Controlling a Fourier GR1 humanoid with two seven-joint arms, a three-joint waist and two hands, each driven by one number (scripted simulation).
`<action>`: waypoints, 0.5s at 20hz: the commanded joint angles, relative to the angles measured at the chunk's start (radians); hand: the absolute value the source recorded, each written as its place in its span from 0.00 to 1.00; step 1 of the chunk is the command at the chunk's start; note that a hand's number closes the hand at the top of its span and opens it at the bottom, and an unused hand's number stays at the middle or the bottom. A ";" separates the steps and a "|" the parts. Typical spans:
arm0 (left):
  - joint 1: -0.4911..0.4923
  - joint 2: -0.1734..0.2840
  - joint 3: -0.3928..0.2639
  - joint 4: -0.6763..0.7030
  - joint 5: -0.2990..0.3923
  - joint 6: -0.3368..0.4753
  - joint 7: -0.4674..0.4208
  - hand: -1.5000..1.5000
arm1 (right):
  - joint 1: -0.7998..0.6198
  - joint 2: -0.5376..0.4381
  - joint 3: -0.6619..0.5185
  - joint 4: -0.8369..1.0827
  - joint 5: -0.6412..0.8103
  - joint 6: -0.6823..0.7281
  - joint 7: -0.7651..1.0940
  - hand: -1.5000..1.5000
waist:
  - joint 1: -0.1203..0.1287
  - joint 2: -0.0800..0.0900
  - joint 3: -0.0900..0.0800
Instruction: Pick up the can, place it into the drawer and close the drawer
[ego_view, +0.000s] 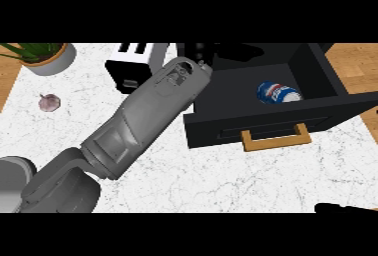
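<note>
The left forearm (140, 120) stretches on a long diagonal from the lower left corner up across the white marbled worktop (244, 175), its wrist ending at the back left corner of the black drawer (221, 122). The left hand (198, 51) is dark against the dark cabinet behind the drawer, so I cannot tell how its fingers are set. The drawer stands pulled open, its wooden handle (277, 140) facing the near edge. The can (277, 93), blue and white, lies on its side inside the drawer near the right wall, with nothing touching it. Only a black sliver of the right hand (345, 207) shows at the lower right edge; its fingers are not readable. A black toaster (131, 65) sits just left of the wrist, a potted plant (44, 56) in the far left corner, and a garlic bulb (49, 102) below it.
</note>
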 joint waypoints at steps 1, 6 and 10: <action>0.028 0.000 -0.006 -0.028 0.041 0.016 -0.025 0.00 | -0.042 -0.056 0.011 -0.062 0.067 0.009 0.020 0.00 | 0.005 -0.002 -0.001; -0.020 0.000 0.002 -0.058 0.084 0.017 -0.017 0.00 | -0.072 -0.060 0.093 0.010 0.238 -0.014 -0.071 0.00 | 0.044 -0.007 0.000; -0.037 0.000 0.010 -0.037 0.081 0.038 -0.060 0.00 | -0.067 -0.095 0.119 0.041 0.403 -0.048 -0.086 0.00 | 0.061 -0.010 0.000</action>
